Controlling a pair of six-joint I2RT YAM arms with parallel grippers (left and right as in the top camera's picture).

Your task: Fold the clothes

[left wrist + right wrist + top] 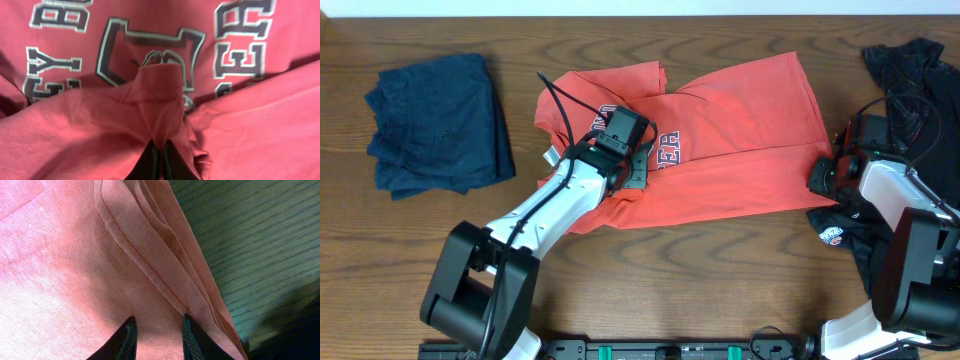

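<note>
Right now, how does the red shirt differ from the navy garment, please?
The red shirt lies spread out and rumpled; the navy garment sits loosely folded. The red shirt bears printed lettering; the navy garment looks plain. The left gripper pinches the red shirt, not the navy garment. Both are soft fabric.

We see a coral-red shirt [750,120], its hem stitched in matching coral thread, printed with dark block lettering [670,147] outlined in white, a plain navy-blue garment [440,125], a black garment [920,70] with a small pale printed badge [832,235], and a brown table [720,290] streaked with darker wood grain.
</note>
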